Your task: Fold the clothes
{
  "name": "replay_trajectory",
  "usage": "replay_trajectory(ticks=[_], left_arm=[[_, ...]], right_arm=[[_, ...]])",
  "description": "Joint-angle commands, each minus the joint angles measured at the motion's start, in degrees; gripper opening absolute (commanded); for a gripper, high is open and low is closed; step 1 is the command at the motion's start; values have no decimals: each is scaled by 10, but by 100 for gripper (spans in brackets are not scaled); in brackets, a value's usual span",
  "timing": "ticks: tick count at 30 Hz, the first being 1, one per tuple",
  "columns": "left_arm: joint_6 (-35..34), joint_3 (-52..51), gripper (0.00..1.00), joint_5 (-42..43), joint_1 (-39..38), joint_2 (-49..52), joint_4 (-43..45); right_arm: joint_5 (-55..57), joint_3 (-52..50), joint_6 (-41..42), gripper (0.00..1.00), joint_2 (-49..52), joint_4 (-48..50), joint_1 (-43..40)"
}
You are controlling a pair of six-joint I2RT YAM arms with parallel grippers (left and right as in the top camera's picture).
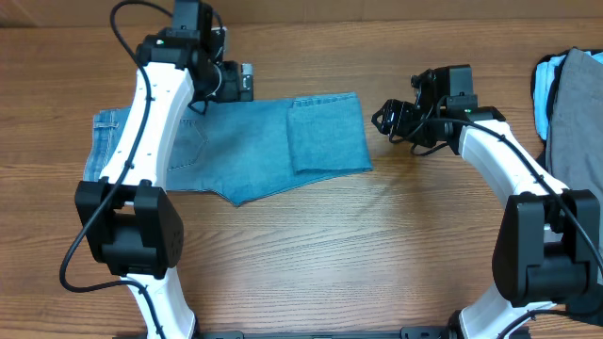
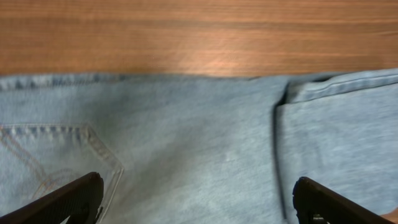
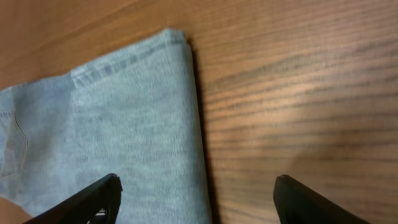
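Note:
The light-blue jeans (image 1: 273, 146) lie flat on the wooden table (image 1: 377, 245), with the legs folded back over themselves at the right end (image 1: 328, 132). My left gripper (image 1: 240, 83) is open and empty above the jeans' far edge; its view shows a stitched back pocket (image 2: 62, 155) and the folded leg edge (image 2: 339, 87). My right gripper (image 1: 386, 120) is open and empty just right of the fold; its view shows the folded denim (image 3: 137, 118) beside bare wood.
A pile of grey (image 1: 577, 113) and pale-blue (image 1: 545, 89) garments lies at the table's right edge.

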Motion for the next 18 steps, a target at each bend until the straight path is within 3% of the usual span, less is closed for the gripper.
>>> replay_trajectory(ticks=[1,18], left_arm=[[-11,-16,100,9,-1,3,-5],[-15,-17,100,7,-1,3,-13]], right_arm=[[8,14,-17,80,1,12,6],[-94,14,31,77,86,35,59]])
